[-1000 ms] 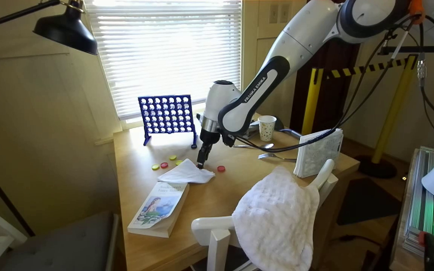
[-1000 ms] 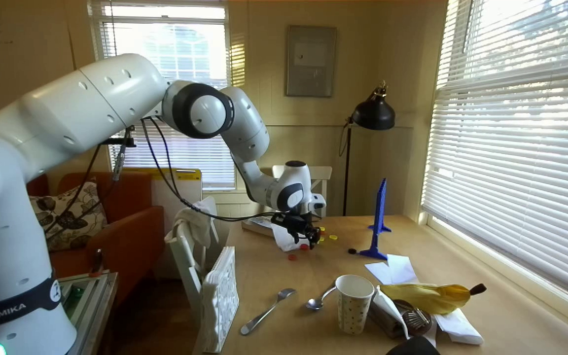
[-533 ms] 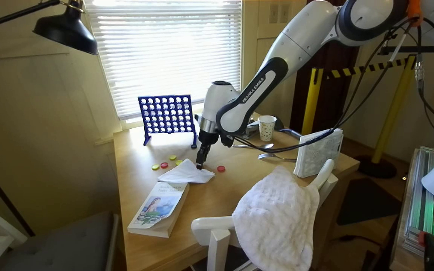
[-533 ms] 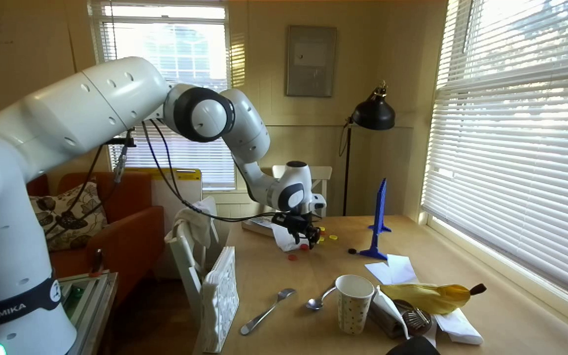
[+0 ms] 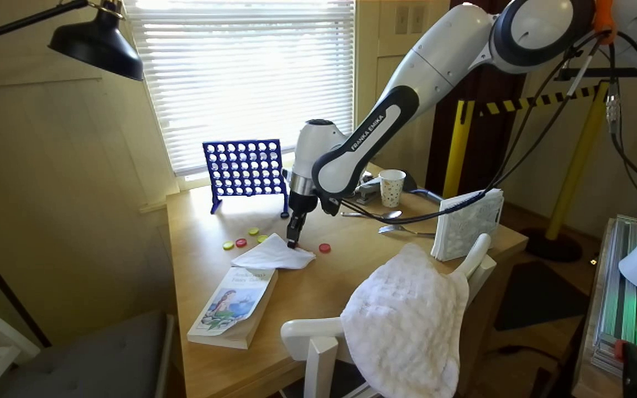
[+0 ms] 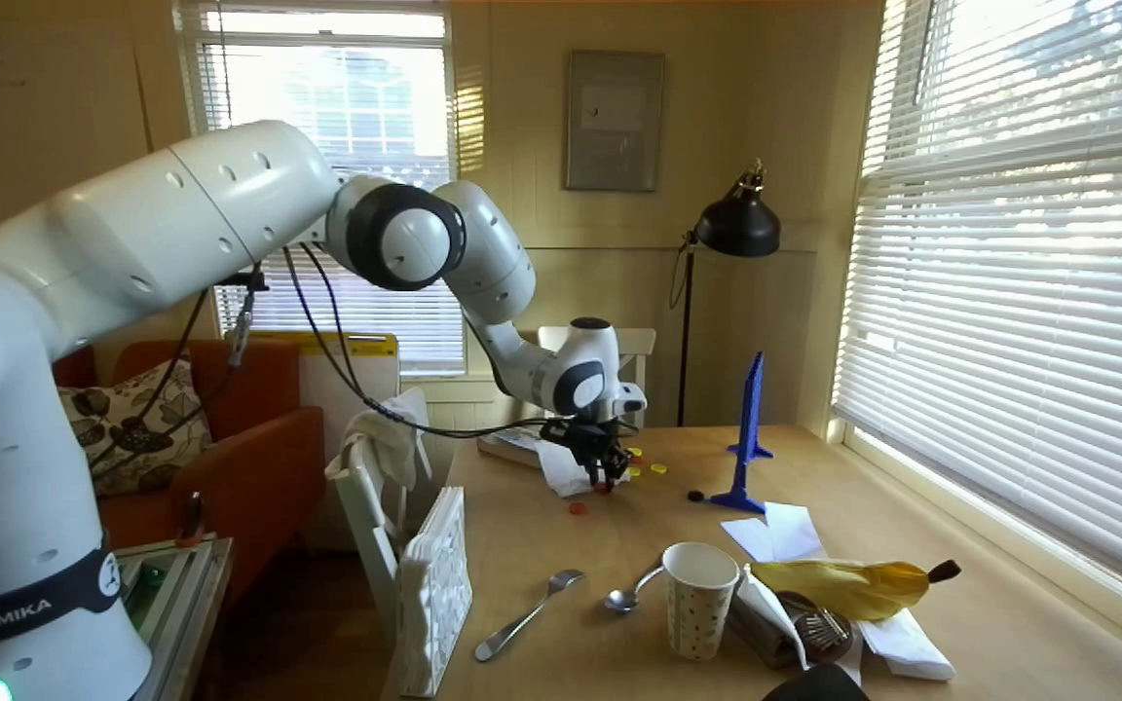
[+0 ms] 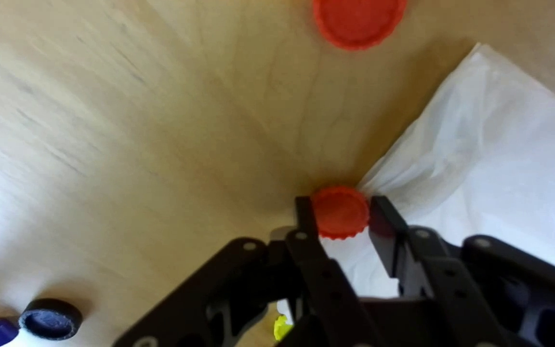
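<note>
Wrist view: your gripper (image 7: 340, 207) stands partly closed, its fingers (image 7: 305, 217) against opposite edges of the red disc (image 7: 339, 214) that lies at the border of the white napkin (image 7: 513, 168). A second red disc (image 7: 360, 21) lies near the napkin. In an exterior view, relative to the same napkin, the book (image 5: 233, 307) lies just beside, the yellow discs (image 5: 228, 245) near, and the blue grid (image 5: 247, 167) upright, well apart.

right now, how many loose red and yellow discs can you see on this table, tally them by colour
Red discs: 3, one of them between the fingers of the claw
Yellow discs: 3
Total in view: 6
</note>
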{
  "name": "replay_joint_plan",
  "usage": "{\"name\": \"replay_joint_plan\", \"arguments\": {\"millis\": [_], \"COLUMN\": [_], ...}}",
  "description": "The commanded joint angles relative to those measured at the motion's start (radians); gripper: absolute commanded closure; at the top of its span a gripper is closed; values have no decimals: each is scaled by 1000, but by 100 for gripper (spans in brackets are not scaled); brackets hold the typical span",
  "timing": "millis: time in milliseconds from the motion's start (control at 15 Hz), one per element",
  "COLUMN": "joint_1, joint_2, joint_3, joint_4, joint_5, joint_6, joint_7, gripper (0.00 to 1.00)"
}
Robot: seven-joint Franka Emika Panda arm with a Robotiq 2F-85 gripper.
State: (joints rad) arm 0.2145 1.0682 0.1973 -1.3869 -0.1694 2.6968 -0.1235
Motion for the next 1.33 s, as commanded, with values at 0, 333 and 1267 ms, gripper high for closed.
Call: {"name": "replay_joint_plan", "arguments": {"millis": [0, 333, 1267], "joint_1": [6, 101, 51], "joint_2": [24, -140, -200], "joint_3": [4, -119, -95], "joint_4": [49, -154, -271], "joint_5": [27, -11, -2], "joint_6": [-38, 57, 130], "joint_7": [-31, 129, 39], "gripper": [92, 100, 32]}}
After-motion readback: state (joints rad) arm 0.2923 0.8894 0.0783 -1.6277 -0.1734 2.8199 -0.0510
